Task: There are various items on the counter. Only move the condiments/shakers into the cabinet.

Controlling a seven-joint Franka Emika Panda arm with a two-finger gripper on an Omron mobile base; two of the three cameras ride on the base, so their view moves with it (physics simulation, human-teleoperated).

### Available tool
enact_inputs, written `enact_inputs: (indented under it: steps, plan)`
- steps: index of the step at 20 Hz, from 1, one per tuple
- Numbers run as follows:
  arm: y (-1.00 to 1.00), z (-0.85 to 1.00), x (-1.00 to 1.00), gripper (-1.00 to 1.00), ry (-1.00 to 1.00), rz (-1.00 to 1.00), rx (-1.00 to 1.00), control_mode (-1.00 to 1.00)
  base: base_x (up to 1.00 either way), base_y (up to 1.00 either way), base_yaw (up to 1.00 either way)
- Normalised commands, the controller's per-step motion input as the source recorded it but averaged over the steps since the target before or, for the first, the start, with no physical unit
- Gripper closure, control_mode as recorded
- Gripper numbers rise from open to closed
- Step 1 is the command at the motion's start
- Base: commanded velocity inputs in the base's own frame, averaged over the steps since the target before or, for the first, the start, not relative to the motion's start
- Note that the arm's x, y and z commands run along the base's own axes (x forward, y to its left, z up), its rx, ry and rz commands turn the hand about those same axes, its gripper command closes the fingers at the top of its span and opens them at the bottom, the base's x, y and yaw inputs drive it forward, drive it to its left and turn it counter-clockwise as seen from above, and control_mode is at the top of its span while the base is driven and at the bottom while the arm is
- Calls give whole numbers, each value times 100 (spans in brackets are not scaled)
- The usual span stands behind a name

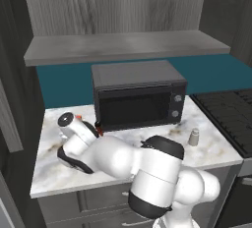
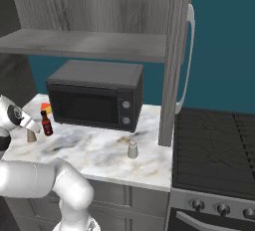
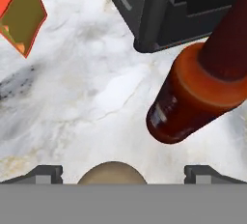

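- Gripper spread wide, empty, over the tan shaker, whose round top is cut off at the hand view's bottom
- Bottle stands just beside it, at the microwave's left front corner
- Orange wedge half hidden behind the bottle
- Grey shaker well apart, right on the counter
- Cabinet shelf above

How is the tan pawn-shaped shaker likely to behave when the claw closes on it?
The tan pawn-shaped shaker looks rigid and small, so probably light. Its rounded top, between the open claw's tips, may slip if pinched high. The dark red sauce bottle stands close beside it and could be knocked over.
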Motion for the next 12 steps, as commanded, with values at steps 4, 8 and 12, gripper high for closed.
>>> enact_inputs:
  steps: [4,8,12]
  plan:
    - [57,-20,28,100,4,0,0,-100,0,0,0]
    - [14,-7,1,100,1,0,0,-100,0,0,0]
    - [-38,67,-62,100,-22,3,8,-100,0,0,0]
